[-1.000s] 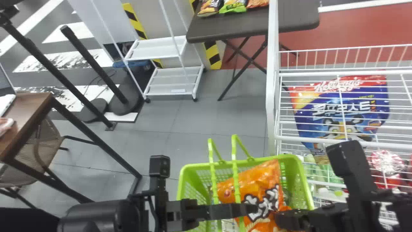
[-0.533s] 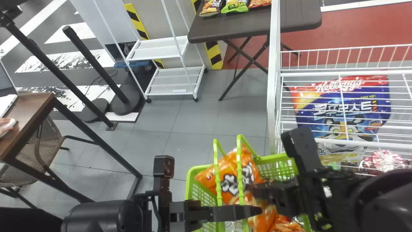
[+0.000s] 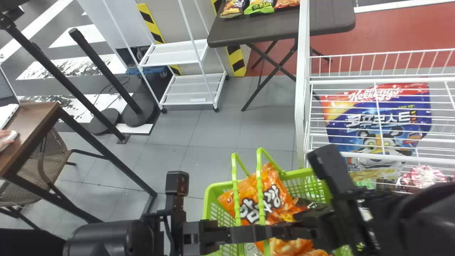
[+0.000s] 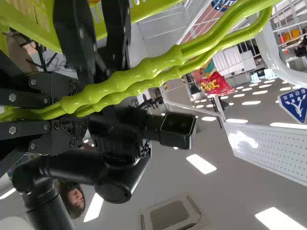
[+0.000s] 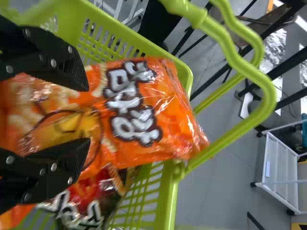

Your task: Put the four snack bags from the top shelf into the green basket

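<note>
Snack bags [image 3: 250,192] lie in the green basket [image 3: 298,173] over grey floor [image 3: 213,131], right pincer [image 3: 293,225] released, left pincer [image 3: 273,232] grasping handles [image 3: 261,181].

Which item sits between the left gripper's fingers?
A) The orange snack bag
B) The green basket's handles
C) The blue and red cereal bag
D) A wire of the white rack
B: in the left wrist view, the basket's green handles run between the two black fingers of the left gripper.
</note>
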